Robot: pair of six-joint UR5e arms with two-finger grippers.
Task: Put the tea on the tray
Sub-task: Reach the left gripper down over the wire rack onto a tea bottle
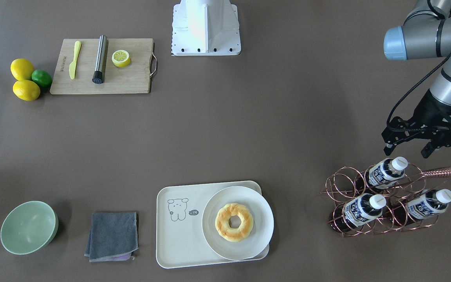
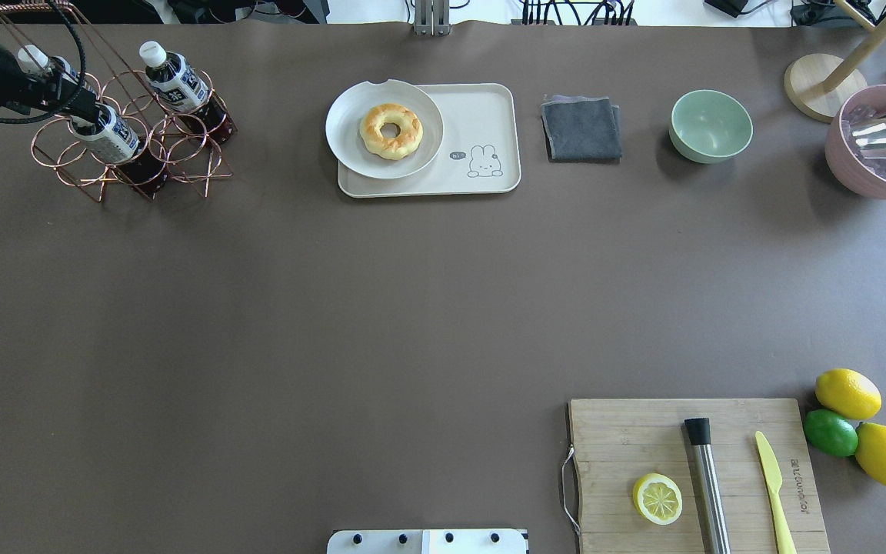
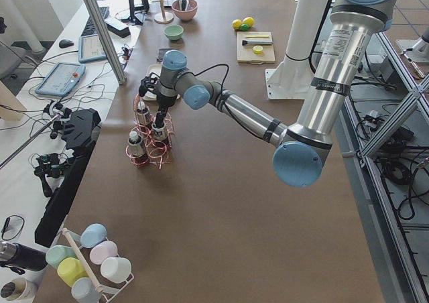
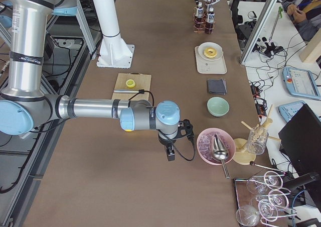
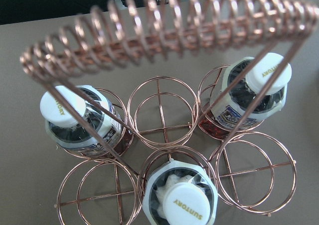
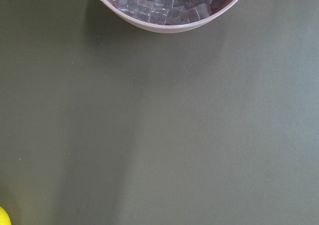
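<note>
- Left gripper [image 1: 406, 152] hovers spread open just above a tea bottle [image 1: 382, 173] — one of three in the copper wire rack [image 1: 343, 184] on the surface [image 1: 249, 137].
- The tray [image 1: 178, 239], well apart from the rack, carries a plate [image 1: 265, 223] with a doughnut [image 1: 221, 223].
- Right gripper [image 4: 170, 154], near an ice bowl [image 6: 169, 28] — open.

Soft, even overhead light fills every view. The brown table [image 1: 225, 129] looks matte, and the green bowl [image 1: 29, 227] and grey cloth [image 1: 112, 235] cast short, blurred shadows. The white robot base [image 1: 206, 27] glares, while the tray [image 1: 178, 250] is bright without glare. The right wrist view is dim and flat.
</note>
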